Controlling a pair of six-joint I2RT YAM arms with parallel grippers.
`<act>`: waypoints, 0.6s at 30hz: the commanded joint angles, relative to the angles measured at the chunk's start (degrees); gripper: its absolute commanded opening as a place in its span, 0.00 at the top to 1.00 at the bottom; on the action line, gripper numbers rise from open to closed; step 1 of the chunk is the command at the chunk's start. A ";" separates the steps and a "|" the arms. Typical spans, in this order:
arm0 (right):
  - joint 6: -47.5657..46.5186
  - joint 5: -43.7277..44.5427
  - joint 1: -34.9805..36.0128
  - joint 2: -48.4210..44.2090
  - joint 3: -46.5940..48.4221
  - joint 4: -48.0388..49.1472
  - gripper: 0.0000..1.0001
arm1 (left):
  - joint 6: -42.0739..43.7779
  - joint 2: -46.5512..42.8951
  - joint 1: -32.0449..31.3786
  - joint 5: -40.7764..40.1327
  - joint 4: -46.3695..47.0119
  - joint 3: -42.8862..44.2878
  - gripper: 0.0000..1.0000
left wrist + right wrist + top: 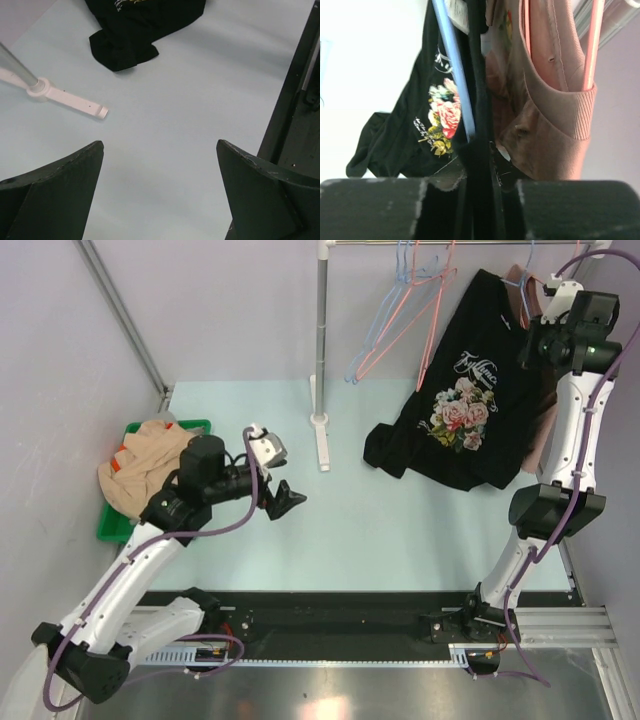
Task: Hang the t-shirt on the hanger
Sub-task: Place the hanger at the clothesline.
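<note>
The black t-shirt (470,400) with the rose print hangs from the rail at the back right, and its lower end rests bunched on the table. My right gripper (530,335) is raised at its collar and shut on the black fabric (405,130). The light-blue hanger (452,65) runs down into the shirt beside the pinched fabric. In the top view only a bit of blue wire (528,265) shows by the collar. My left gripper (285,502) is open and empty well above the table's left middle. The left wrist view shows the shirt's bunched end (135,35) far ahead of it.
A dusty-pink shirt (545,100) hangs right behind the black one. Pink and pale hangers (420,310) hang from the rail. The rack pole (322,340) stands mid-table on a white foot (65,100). A tan garment (140,465) lies in a green bin (115,525) at the left.
</note>
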 commanded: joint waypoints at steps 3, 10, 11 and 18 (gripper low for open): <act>0.81 -1.86 -1.23 -4.80 -1.16 4.50 0.69 | -9.98 1.09 7.84 4.87 3.27 -1.07 0.00; 1.51 -5.10 -2.28 -12.18 -2.40 5.64 0.09 | -17.72 -0.32 15.84 6.11 7.85 -0.45 0.00; 1.60 -6.07 -2.63 -14.54 -2.57 5.90 0.05 | -18.69 -0.50 16.90 5.93 8.37 -0.28 0.00; 0.64 -14.94 -1.41 -25.54 -8.10 7.41 0.01 | -18.79 5.03 28.40 5.67 -6.33 12.87 0.00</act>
